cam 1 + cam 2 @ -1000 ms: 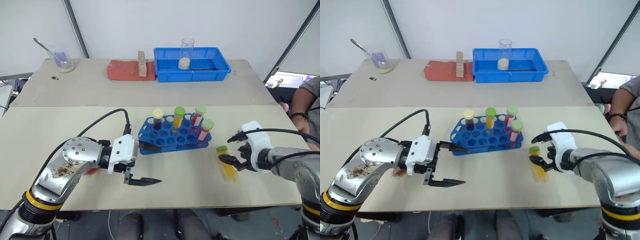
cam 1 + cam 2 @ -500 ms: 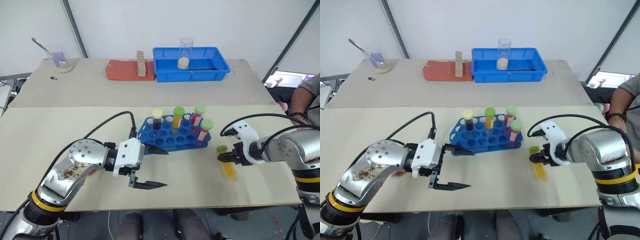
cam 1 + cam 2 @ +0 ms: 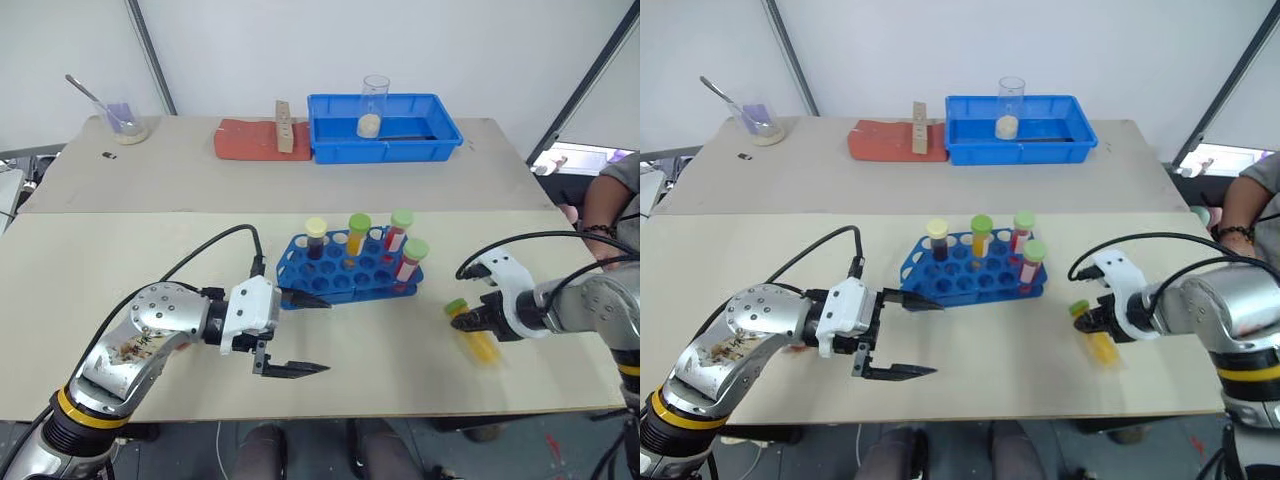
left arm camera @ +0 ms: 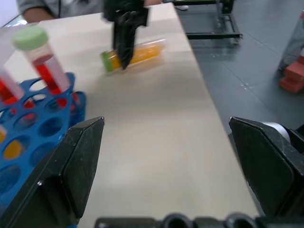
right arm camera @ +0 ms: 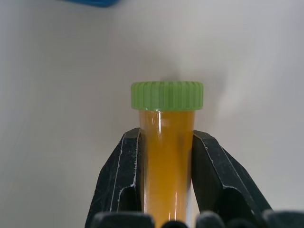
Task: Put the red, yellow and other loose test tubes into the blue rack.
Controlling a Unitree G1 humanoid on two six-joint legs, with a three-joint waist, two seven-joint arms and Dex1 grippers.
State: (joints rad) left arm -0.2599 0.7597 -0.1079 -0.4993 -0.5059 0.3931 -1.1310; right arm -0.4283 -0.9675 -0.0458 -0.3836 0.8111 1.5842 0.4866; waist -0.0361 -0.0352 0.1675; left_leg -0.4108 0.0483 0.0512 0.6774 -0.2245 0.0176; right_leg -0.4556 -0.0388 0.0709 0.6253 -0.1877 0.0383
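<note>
Yellow-orange test tube [image 3: 472, 331] with green cap lies on the table [image 3: 120, 250] just right of the blue rack [image 3: 347, 272], pinched below its cap by the right gripper [image 5: 166, 166], fingers pressed on both sides. Rack holds four capped tubes upright. Left gripper [image 3: 300, 335] hangs just left-front of the rack, fingers spread wide, holding nothing. Blue tray [image 3: 384, 128] sits well behind the rack.

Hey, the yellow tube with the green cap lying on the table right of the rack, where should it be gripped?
On the yellow tube, across the clear body just below its green cap, coming from above: it lies flat, and the right gripper is shut there.
</note>
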